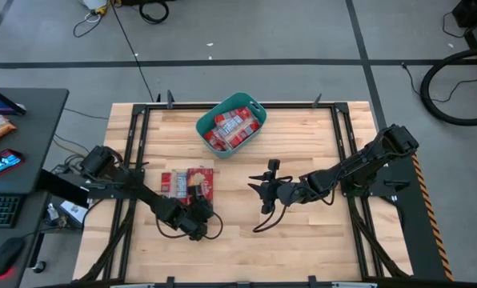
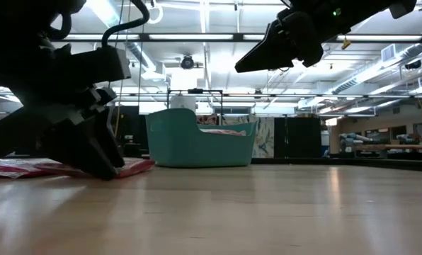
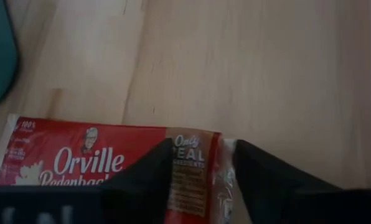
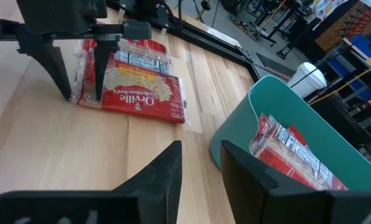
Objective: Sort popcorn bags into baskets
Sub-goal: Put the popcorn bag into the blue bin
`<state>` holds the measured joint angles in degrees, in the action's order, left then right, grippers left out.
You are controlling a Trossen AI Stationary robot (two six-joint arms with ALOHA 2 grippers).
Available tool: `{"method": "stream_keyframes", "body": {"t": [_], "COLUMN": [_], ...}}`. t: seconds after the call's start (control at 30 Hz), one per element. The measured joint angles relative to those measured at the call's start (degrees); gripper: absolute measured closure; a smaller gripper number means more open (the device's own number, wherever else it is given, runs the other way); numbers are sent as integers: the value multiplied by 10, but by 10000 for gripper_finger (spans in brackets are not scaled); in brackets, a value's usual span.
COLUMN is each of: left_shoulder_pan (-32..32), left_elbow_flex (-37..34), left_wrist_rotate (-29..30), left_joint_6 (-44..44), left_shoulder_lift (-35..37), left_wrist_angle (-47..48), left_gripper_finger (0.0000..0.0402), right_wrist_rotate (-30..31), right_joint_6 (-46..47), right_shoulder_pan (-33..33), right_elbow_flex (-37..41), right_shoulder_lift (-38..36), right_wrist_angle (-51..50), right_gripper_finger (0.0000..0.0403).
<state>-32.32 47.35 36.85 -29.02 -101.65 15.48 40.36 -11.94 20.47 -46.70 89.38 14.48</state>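
**Left gripper set over the edge of a popcorn bag, before the pinch**

I have the left gripper [image 1: 197, 226] low on the tabletop [image 1: 302, 240], about midway between its front and back edges and left of centre, at the near end of the loose popcorn bags [image 1: 189, 182]. In the left wrist view its jaws stand apart, straddling the short end of one Orville Redenbacher packet [image 3: 111, 165], not yet clenched on it; the right wrist view shows the same two fingers [image 4: 101, 68] planted upright at the bag's edge. The teal basket [image 1: 250, 104] sits near the middle of the tabletop's far edge and already holds several red bags [image 1: 232, 126]. The right gripper [image 1: 264, 192] hovers above the middle of the tabletop, jaws partly apart and holding nothing.

To do this step well, I judge that I should keep the fingers square to the bag's short edge and get one under the crimped seam, since the packet lies flat and may slide on the wood. More than one packet lies here, close together, so I would pinch only the nearest and lift straight up before swinging toward the basket.
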Motion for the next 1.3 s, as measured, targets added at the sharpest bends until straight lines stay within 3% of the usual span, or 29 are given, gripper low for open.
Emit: {"method": "stream_keyframes", "body": {"t": [0.3, 0.63, 0.9, 1.3], "left_shoulder_pan": [4, 14, 4, -19], "left_elbow_flex": [0, -1, -1, -1], "left_wrist_rotate": [-11, -28, 37, 109], "left_joint_6": [2, -6, -3, 23], "left_shoulder_lift": [1, 102, 212, 286], "left_wrist_angle": [10, 32, 42, 41], "left_gripper_finger": [389, 398, 400, 401], "right_wrist_rotate": [-11, -26, -26, -11], "right_joint_6": [0, 0, 2, 2], "right_shoulder_pan": [0, 0, 0, 0], "right_elbow_flex": [0, 0, 0, 0], "right_shoulder_lift": [0, 0, 0, 0], "right_wrist_angle": [0, 0, -2, -5], "right_gripper_finger": [288, 288, 288, 288]}}
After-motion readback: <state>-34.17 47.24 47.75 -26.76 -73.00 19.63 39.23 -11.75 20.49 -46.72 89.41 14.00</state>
